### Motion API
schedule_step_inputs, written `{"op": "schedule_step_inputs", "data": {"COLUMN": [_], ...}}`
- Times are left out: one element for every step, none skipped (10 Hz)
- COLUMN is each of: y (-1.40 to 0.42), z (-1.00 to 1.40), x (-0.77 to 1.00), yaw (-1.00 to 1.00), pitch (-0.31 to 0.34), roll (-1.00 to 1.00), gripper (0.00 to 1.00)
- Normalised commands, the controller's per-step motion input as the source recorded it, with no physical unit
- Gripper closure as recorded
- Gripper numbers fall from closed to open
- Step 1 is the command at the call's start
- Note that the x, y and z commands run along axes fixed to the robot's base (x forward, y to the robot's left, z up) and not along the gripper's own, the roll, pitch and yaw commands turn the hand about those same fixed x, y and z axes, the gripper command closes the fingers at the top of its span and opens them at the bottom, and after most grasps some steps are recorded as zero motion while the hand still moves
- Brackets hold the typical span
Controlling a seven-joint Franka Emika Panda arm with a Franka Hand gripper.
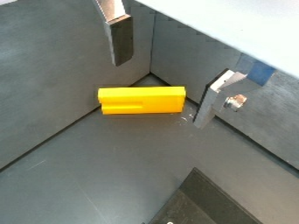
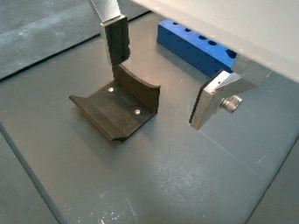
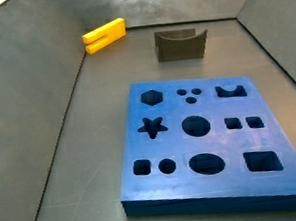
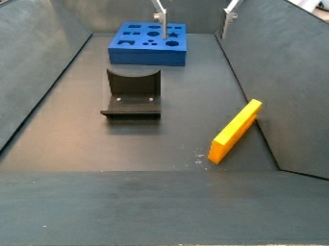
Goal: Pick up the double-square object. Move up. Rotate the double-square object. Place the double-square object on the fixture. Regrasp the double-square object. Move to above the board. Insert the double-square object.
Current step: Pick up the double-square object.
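— Against the side wall, near a far corner of the floor, what lies there?
— The yellow block (image 3: 103, 34), on the floor, slanting out from the wall's foot, its forked end showing in a wrist view (image 1: 142, 99). Nothing touches it.

— And the gripper?
— The gripper (image 2: 162, 74) hangs high above the floor with its two fingers (image 2: 115, 42) spread wide and nothing between them. In a side view only its fingertips show, at the top edge above the blue board (image 4: 149, 43).

— Where is the fixture?
— The fixture (image 3: 180, 43) stands on the floor between the board (image 3: 206, 142) and the back wall, well apart from the block.
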Motion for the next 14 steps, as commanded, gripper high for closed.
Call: {"op": "schedule_step_inputs", "data": {"y": [0.03,0.28,0.29,0.31,0.29,0.3,0.29,0.41,0.56,0.69,0.69,0.64,0.51,0.36], "z": [0.0,-0.11,-0.15,-0.18,-0.19,-0.21,-0.2,-0.29,-0.33,-0.47,-0.49,-0.54,-0.62,-0.67], "x": [-0.24,-0.46,-0.57,-0.57,-0.55,-0.45,-0.43,-0.2,-0.21,0.0,0.0,0.0,0.13,0.33], "yaw": [-0.21,-0.35,-0.49,-0.53,-0.57,-0.59,-0.62,-0.54,-0.31,-0.26,-0.26,-0.32,-0.42,-0.47], "pitch": [-0.134,-0.203,-0.231,-0.21,-0.203,-0.219,-0.224,-0.173,-0.137,-0.079,-0.079,-0.119,-0.097,-0.003], "roll": [-0.04,-0.02,0.0,0.0,0.0,0.02,0.02,0.0,-0.01,-0.02,-0.05,-0.01,0.0,0.11], "gripper": [0.0,0.0,0.0,0.0,0.0,0.0,0.0,0.0,0.0,0.0,0.0,0.0,0.0,0.0]}}
